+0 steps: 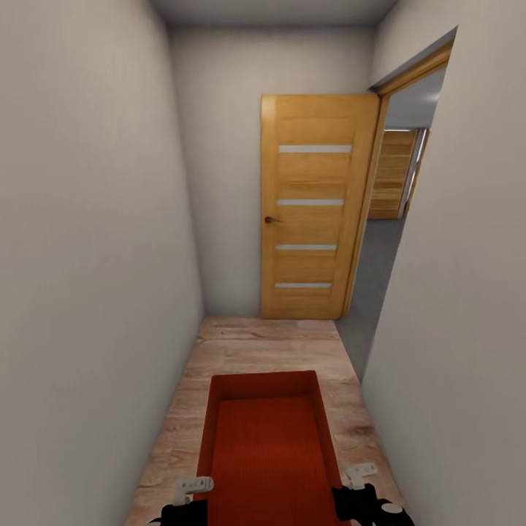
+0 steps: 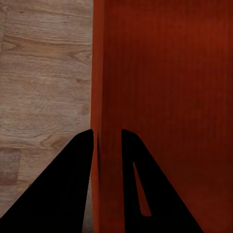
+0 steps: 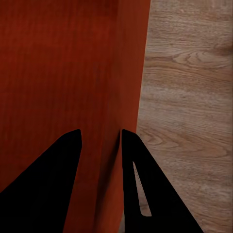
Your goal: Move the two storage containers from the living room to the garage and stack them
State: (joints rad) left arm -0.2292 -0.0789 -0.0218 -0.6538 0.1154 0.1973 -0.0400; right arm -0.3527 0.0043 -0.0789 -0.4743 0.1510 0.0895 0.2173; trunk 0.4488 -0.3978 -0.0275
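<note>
We carry the stiff, light-looking storage container with the left end effector and right end effector each pinching a thin side wall.

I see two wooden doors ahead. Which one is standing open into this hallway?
The nearer door, with four pale glass strips and a dark handle, is swung open against the end wall. The other wooden door lies farther off, seen through the doorway on the right.

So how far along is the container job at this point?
Partway. One storage container is in hand: the left gripper and right gripper each pinch a side wall, carrying it down a wood-floored corridor. An open wooden door leads right onto a grey floor. Nothing is set down or stacked yet; no second container is in view.
</note>
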